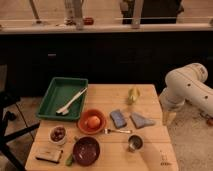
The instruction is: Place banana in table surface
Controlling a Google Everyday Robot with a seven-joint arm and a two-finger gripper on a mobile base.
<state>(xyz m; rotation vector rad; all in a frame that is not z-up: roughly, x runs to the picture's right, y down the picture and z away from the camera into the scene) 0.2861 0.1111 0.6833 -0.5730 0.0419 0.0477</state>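
From where I stand, the robot's white arm bends in from the right and its end effector hangs pointing down just off the right edge of the light tan plank-topped wooden desk, not over it. Whether the end effector is spread or pinched shut I cannot tell. A slim, pale shape seems to hang at its tip, and I take that to be its own fingers (a guess, as it is hard to separate from the arm). Once picked up, the banana would only need a sideways move and a short drop.

The yellow-green banana stands on the far right part of the desk, nearest the arm, so it is the thing most likely to be bumped on the way in. The blue rectangular sponge and the grey-blue folded cloth lie side by side nearer the middle. The orange round bowl beside them holds an orange fruit. The green rectangular plastic tray takes up the far left.

Bare planks show between the tray and the yellow-green banana, which looks to me the safest place to set the banana down.
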